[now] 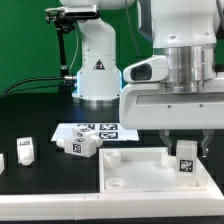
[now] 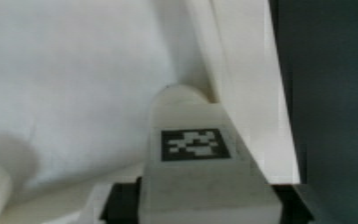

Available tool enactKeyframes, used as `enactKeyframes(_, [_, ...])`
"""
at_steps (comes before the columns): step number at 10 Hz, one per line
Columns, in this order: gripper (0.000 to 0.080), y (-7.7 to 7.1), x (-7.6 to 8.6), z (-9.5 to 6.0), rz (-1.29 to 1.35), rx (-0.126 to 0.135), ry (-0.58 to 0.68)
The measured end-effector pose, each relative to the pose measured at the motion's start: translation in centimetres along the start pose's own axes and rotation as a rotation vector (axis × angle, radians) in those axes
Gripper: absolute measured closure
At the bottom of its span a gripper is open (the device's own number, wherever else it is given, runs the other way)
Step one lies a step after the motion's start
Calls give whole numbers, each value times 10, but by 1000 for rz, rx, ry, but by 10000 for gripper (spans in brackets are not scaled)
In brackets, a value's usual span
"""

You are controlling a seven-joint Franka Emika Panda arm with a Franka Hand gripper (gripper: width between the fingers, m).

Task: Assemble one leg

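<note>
My gripper (image 1: 186, 148) is closing on a leg (image 1: 186, 160), a chunky white peg with a black-and-white tag. The leg is upright over the corner of the large white square panel (image 1: 140, 180) at the exterior view's right. In the wrist view the leg (image 2: 195, 150) is between my dark fingers (image 2: 137, 200), with the panel's face (image 2: 69, 90) and raised rim (image 2: 247, 60) behind it. Its tip is close to the panel; I cannot tell if it touches. The gripper (image 2: 202, 208) sits at the frame's edge.
Two loose legs lie on the black table at the exterior view's left, one (image 1: 26, 150) further out and one (image 1: 85, 143) beside the marker board (image 1: 100, 130). Another white piece (image 1: 2, 160) is cut by the frame edge. The robot's white base (image 1: 97, 70) stands behind.
</note>
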State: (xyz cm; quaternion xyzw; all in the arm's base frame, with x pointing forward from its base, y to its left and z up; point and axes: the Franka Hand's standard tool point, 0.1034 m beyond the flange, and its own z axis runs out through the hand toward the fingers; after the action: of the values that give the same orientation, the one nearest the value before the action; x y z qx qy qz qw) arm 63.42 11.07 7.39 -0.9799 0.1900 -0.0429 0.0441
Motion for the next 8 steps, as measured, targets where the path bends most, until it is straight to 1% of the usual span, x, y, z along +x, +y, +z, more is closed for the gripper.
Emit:
enactKeyframes(1, [512,0,0,0,38,0,0])
enactKeyframes(2, [512,0,0,0,137,0,1])
enactKeyframes(5, [512,-1,1,0,570,-7,3])
enactKeyframes(7, [512,-6,0,-2,913,-10,6])
enactKeyframes(8, [512,-6,0,-2,1054,4,1])
